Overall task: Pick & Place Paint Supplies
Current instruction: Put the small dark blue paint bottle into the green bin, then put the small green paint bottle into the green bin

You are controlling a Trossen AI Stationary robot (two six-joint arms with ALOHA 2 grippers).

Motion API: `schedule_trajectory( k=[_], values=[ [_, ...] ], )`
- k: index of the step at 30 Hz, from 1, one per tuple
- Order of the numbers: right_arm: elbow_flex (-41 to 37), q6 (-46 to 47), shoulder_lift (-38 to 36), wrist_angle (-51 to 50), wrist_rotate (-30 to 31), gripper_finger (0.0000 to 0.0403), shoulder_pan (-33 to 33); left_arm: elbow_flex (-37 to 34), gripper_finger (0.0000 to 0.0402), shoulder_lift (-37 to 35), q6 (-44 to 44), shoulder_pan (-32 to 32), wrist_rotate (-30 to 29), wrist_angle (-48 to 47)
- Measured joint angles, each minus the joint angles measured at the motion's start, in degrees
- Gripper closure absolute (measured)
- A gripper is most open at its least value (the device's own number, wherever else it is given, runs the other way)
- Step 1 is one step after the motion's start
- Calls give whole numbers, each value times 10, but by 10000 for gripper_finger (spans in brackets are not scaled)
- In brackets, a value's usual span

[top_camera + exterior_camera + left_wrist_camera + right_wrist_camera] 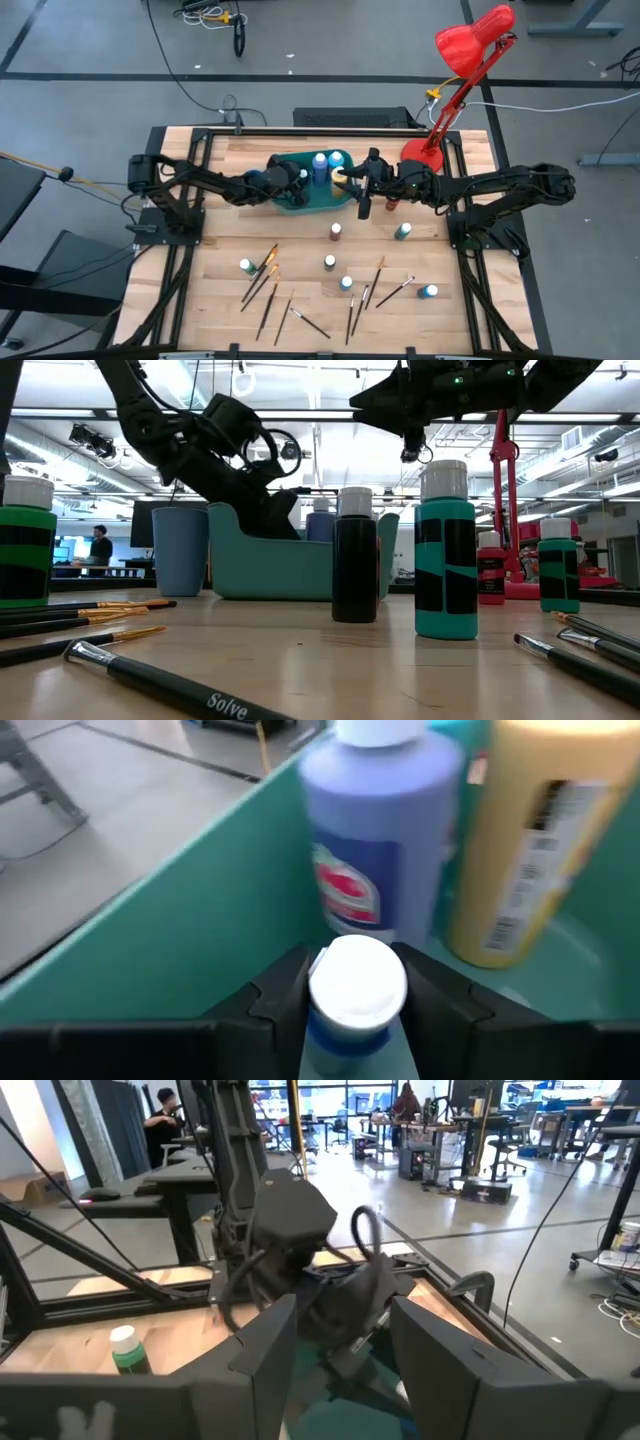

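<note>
Brushes (pixel 150 678) with dark handles lie closest in the low view, flat on the wooden table (pixel 470 310). Behind them stand little paint bottles: a black one (pixel 355 555), a big green one (pixel 446 552) and another green one (pixel 26 540) at the side.

From above, more small bottles (pixel 329 262) and brushes (pixel 262 272) are spread over the front half of the table, well apart from each other.

At the back sits the teal bin (pixel 310 203). Blue bottles (pixel 320 165) and a yellow bottle (pixel 525 840) stand upright inside it.

Both arms reach in from the sides and nearly meet over the bin. The left arm stretches low across the table, and the left gripper (pixel 355 995) points down into the bin. A small blue bottle with a white cap (pixel 355 990) sits between its two dark fingers (pixel 275 1000). The fingers are on both sides of the bottle and look like they pinch it, close beside the bin wall.

The right arm stretches in from the other side. The right gripper (pixel 362 192) hangs in the air just at the bin's edge, nearly level. Its jaws are spread apart and hold nothing.

A red lamp (pixel 462 60) stands at the back corner. A blue cup (pixel 180 550) stands beside the bin
</note>
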Motion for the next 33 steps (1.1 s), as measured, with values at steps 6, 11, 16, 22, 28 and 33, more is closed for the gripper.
schedule_trajectory(
  k=[6,11,16,22,28,33],
  values=[
    [0,0,0,0,0,238,0,21,261,0,2,20,19,-9],
    [0,0,0,0,0,238,0,32,265,0,2,40,56,-10],
    [0,0,0,0,0,238,0,34,236,0,16,50,87,-13],
    [0,0,0,0,0,238,0,34,225,0,47,50,87,-22],
    [0,0,0,0,0,238,0,34,224,0,48,50,86,-22],
    [0,0,0,0,0,238,0,34,224,-36,45,43,85,-35]
  ],
)
